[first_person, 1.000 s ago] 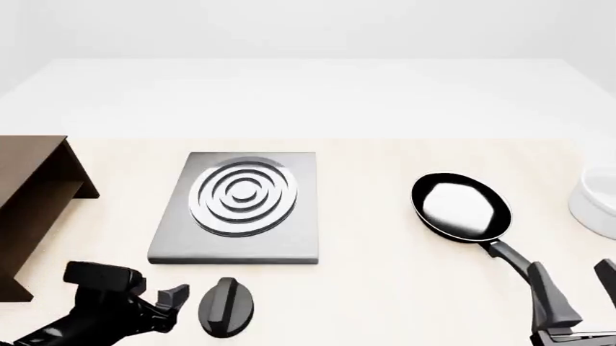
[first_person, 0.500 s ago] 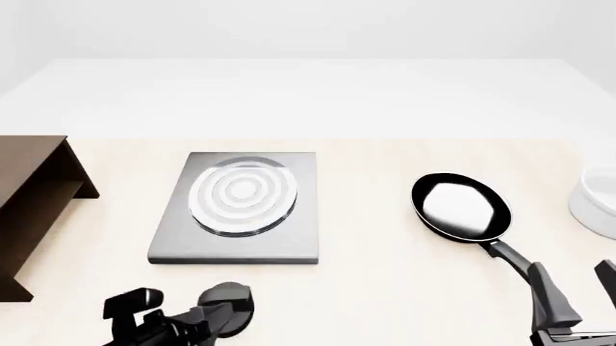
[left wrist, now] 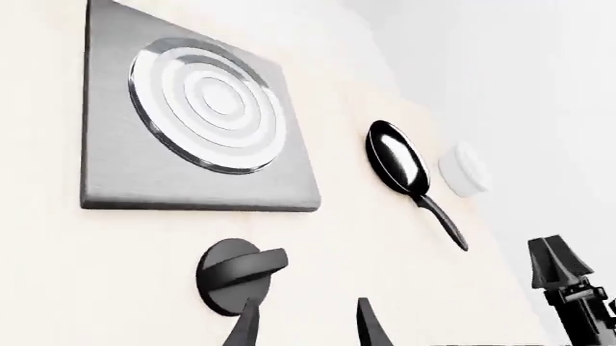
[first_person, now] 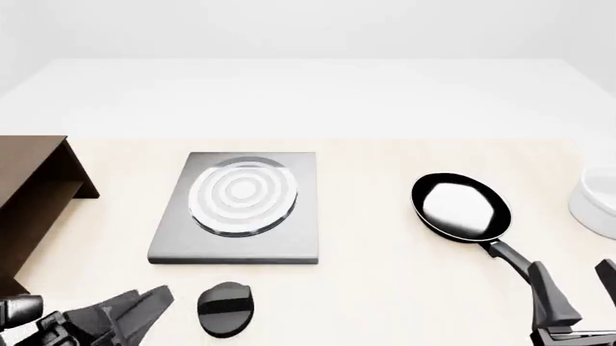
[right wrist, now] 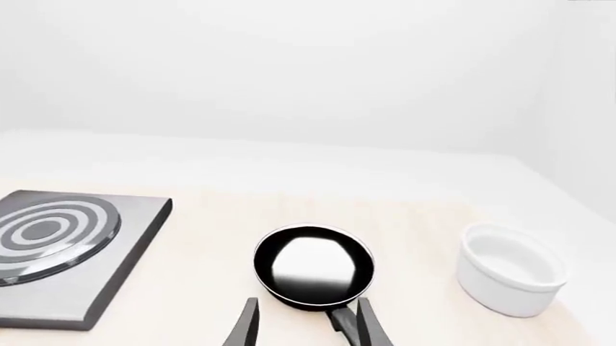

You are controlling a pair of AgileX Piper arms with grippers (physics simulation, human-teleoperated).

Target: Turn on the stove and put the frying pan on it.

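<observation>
The stove (first_person: pixel 236 231) is a flat grey slab with a pale ringed burner (first_person: pixel 242 194). Its black oval knob (first_person: pixel 224 308) lies in front of it, ridge crosswise. My left gripper (first_person: pixel 152 297) sits left of the knob, apart from it. In the left wrist view the left gripper (left wrist: pixel 308 328) is open, with the knob (left wrist: pixel 236 274) just off one fingertip. The frying pan (first_person: pixel 460 205) rests right of the stove, handle pointing toward me. My right gripper (first_person: pixel 581 288) is open at the handle's end. In the right wrist view the handle (right wrist: pixel 339 317) lies between its fingers (right wrist: pixel 371 328).
A brown wooden shelf (first_person: pixel 29 194) stands at the left table edge. A white bowl (first_person: pixel 595 198) sits at the right edge, just beyond the frying pan. The bowl (right wrist: pixel 510 268) also shows in the right wrist view.
The knob has turned from upright to crosswise and the burner rings have gone pale. My left gripper has drawn back leftward off the knob. The right arm has not moved.
</observation>
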